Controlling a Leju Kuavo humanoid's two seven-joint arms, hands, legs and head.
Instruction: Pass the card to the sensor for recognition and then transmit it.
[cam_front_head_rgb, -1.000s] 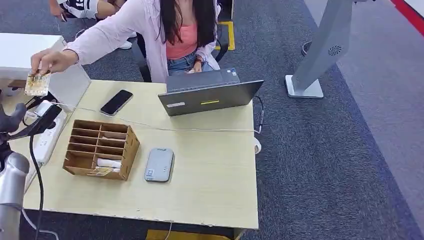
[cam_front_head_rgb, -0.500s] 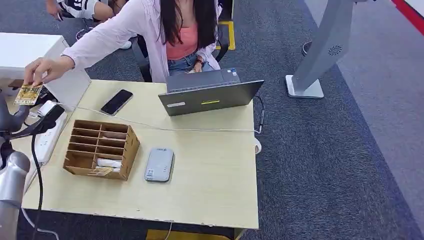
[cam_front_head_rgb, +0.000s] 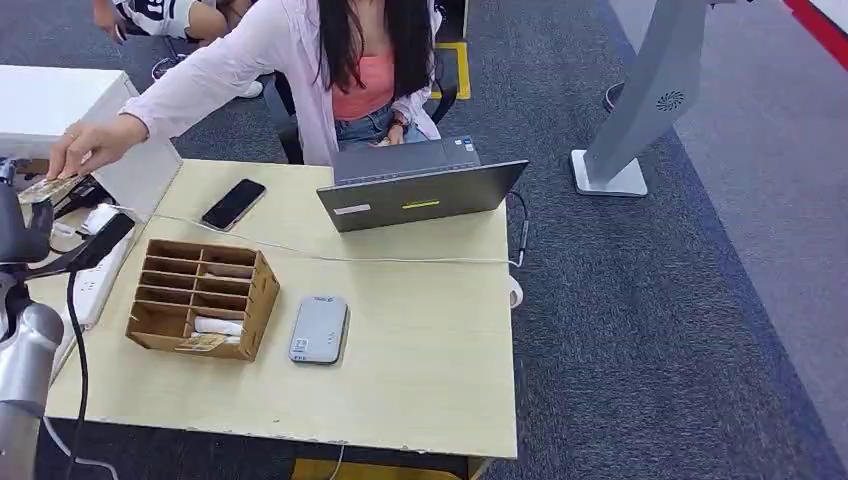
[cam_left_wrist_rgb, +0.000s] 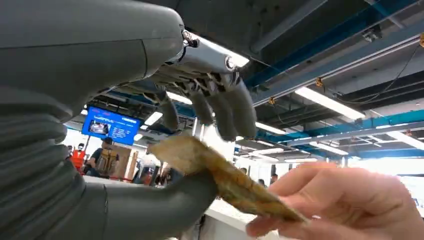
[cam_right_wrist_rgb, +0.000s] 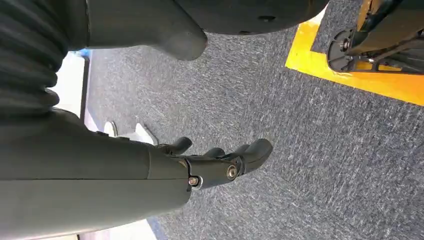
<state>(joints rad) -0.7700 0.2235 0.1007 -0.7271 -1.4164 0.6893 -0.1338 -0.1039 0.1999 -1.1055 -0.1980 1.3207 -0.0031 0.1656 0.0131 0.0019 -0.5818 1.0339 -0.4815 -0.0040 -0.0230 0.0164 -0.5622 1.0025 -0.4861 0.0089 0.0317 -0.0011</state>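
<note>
A person's hand (cam_front_head_rgb: 85, 150) holds a yellowish patterned card (cam_front_head_rgb: 45, 188) at the table's far left, laid almost flat over my raised left hand (cam_front_head_rgb: 20, 225). In the left wrist view the card (cam_left_wrist_rgb: 225, 180) rests on my thumb (cam_left_wrist_rgb: 160, 200), while my fingers (cam_left_wrist_rgb: 222, 110) hang apart above it and the person's fingers (cam_left_wrist_rgb: 345, 205) still pinch its other end. The grey card sensor (cam_front_head_rgb: 318, 329) lies flat on the table beside a wooden organiser (cam_front_head_rgb: 203, 297). My right hand (cam_right_wrist_rgb: 215, 162) hangs over the carpet, holding nothing, fingers loosely apart.
An open laptop (cam_front_head_rgb: 420, 185) and a black phone (cam_front_head_rgb: 233, 204) sit at the table's far side in front of the seated person. A white power strip (cam_front_head_rgb: 95, 275) with a black cable lies at the left edge. A white cable crosses the table.
The person's hand has brought the card down and to the left, tilting it from upright to nearly flat onto my left hand. My left hand has shifted slightly.
</note>
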